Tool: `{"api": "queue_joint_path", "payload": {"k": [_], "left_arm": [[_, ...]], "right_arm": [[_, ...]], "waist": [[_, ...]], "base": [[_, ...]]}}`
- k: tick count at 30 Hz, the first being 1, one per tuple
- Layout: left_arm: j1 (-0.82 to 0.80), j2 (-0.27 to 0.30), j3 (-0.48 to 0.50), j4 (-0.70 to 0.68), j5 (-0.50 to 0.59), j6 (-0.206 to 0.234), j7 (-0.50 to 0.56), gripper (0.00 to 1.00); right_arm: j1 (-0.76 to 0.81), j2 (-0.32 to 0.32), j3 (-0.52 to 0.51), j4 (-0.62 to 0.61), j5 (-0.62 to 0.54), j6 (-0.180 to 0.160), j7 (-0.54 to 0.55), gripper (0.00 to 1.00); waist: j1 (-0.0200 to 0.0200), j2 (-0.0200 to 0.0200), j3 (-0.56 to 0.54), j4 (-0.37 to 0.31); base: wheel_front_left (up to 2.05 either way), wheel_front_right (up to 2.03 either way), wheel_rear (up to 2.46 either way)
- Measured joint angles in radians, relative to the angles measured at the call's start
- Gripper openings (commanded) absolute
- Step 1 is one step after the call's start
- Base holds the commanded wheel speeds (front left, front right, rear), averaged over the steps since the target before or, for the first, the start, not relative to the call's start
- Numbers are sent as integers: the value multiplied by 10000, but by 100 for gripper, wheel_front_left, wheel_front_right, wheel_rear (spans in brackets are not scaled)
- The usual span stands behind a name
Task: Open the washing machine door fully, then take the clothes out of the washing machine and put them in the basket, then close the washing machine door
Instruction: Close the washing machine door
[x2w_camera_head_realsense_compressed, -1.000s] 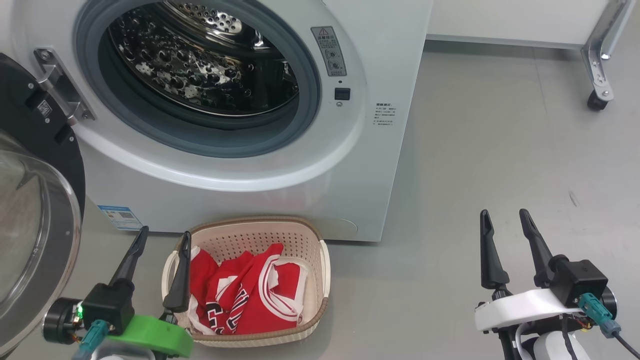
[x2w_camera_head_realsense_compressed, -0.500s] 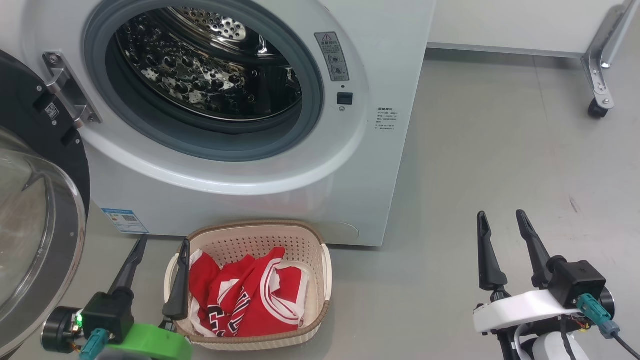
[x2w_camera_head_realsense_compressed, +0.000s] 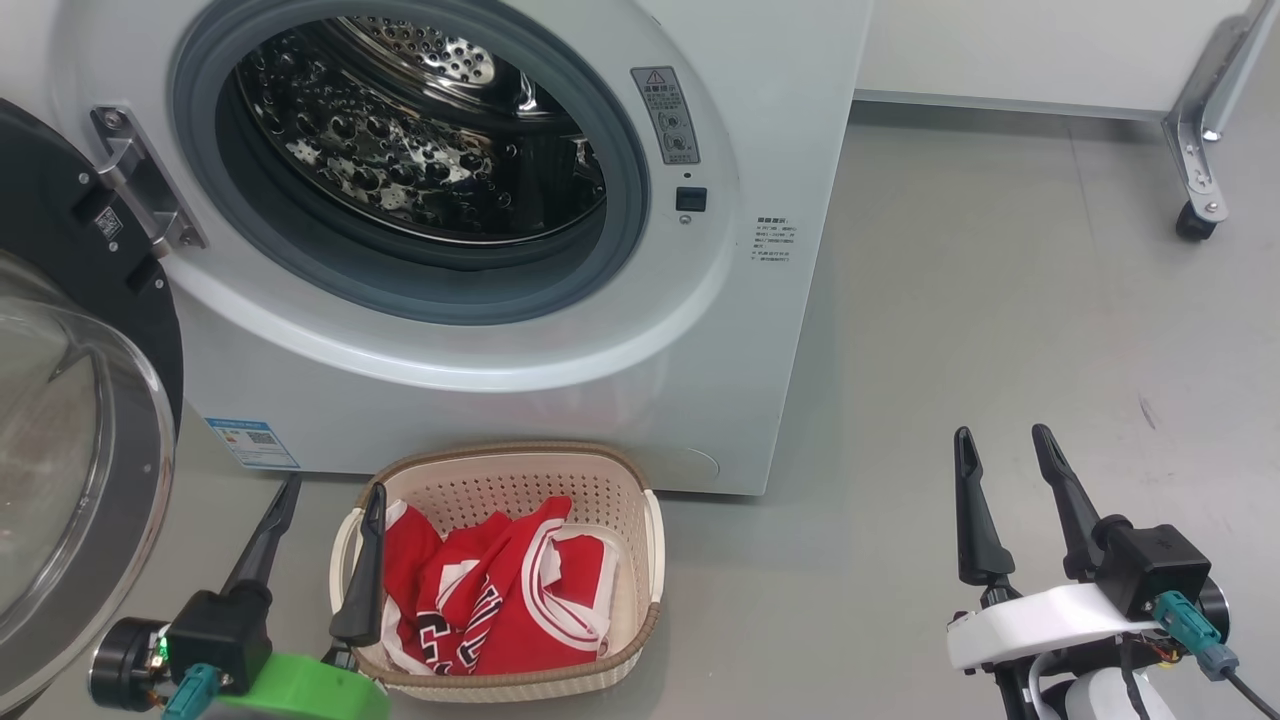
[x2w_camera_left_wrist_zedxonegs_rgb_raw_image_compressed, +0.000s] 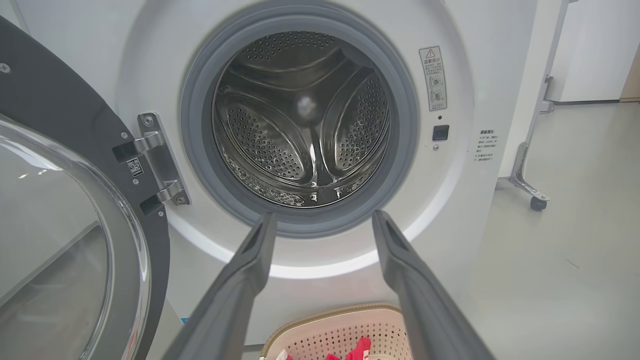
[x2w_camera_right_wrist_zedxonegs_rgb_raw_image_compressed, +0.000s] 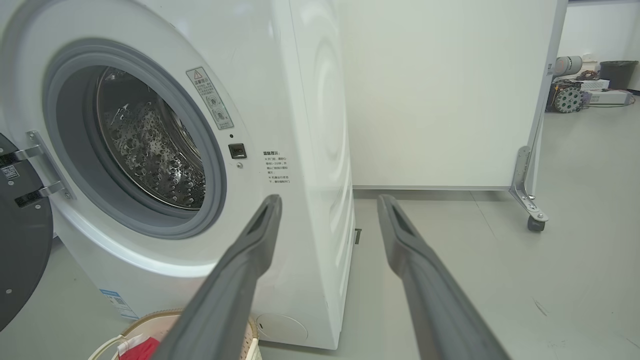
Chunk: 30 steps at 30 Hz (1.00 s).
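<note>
The large white front-loading washing machine (x2w_camera_head_realsense_compressed: 720, 330) has its big round door (x2w_camera_head_realsense_compressed: 70, 450), glossy black ring around a clear bulging window, swung out to the robot's left. The steel drum (x2w_camera_head_realsense_compressed: 400, 150) shows through the grey rubber gasket (x2w_camera_head_realsense_compressed: 450, 300). On the grey floor (x2w_camera_head_realsense_compressed: 950, 300) just in front of the machine sits the small cream perforated plastic basket (x2w_camera_head_realsense_compressed: 520, 450) with its brown woven-look rim. The bright red jerseys (x2w_camera_head_realsense_compressed: 500, 600) with white trim lie crumpled inside it.

The left gripper (x2w_camera_head_realsense_compressed: 335, 487) hangs at the basket's left side, fingers spread and empty. From the head view its inner finger (x2w_camera_head_realsense_compressed: 365, 570) crosses the basket's left edge; whether it touches I can't say. The right gripper (x2w_camera_head_realsense_compressed: 1001, 434) is well off to the basket's right over bare floor, fingers likewise apart, holding nothing.
</note>
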Motion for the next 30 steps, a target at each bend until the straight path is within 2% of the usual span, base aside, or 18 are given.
{"api": "queue_joint_path", "payload": {"k": [15, 30], "left_arm": [[70, -71, 88, -71, 104, -75, 0, 100], [161, -107, 71, -130, 307, -161, 0, 100]], "right_arm": [[6, 4, 0, 65, -75, 4, 0, 100], [28, 6, 65, 115, -75, 90, 0, 100]], "waist": [[0, 0, -17, 9], [0, 0, -133, -34]], "base": [[-73, 73, 0], [-130, 130, 0]]}}
